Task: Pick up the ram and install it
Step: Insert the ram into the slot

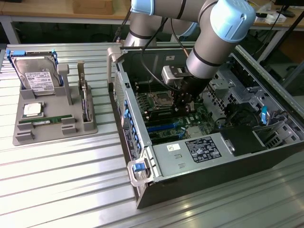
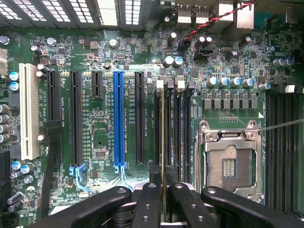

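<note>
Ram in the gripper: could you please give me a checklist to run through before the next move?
1. Grip: the ram sits edge-on in the shut gripper: ok.
2. Alignment: the ram runs parallel to the memory slots beside the CPU socket: ok.
3. Seating: the ram pressed fully into a slot: cannot tell.
4. Latches: the slot latches open: cannot tell.
5. Clearance: the arm is apart from the case wall: ok.

Left side of the exterior view: grey plastic tray (image 1: 47, 135) with a silver label-topped hard drive (image 1: 37, 76) and a square silver processor chip (image 1: 33, 109). Open black PC case (image 1: 213, 178) sits centre-right.
</note>
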`<state>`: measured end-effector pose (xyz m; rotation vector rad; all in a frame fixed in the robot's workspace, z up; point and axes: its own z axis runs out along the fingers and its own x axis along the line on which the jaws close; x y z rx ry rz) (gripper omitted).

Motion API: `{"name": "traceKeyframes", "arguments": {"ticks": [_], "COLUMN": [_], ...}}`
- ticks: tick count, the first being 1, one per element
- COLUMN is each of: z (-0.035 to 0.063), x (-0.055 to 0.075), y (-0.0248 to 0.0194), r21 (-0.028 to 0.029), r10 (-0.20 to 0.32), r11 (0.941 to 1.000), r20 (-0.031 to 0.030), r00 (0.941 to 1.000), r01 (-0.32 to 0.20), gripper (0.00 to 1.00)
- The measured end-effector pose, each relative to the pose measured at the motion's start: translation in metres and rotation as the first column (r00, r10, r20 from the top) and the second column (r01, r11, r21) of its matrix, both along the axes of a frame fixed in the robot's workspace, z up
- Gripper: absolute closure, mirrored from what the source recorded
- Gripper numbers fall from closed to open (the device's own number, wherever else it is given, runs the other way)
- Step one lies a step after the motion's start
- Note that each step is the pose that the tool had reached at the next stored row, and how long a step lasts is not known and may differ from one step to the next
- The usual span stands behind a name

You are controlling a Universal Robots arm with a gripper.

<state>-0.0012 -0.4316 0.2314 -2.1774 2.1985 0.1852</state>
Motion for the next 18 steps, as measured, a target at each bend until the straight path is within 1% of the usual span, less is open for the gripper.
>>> {"name": "traceKeyframes", "arguments": {"ticks": [13,18], "z": [-0.0002,-0.0017], "x": [0.0002,0.0002], "y": [0.0,0.0], "r21": [0.0001,-0.0002], "r10": [0.008,0.008], "r11": [1.0,1.0], "r20": [0.0,0.0008], "r00": [1.0,1.0], "r01": [-0.008,-0.008], "gripper": [0.87,0.87]}}
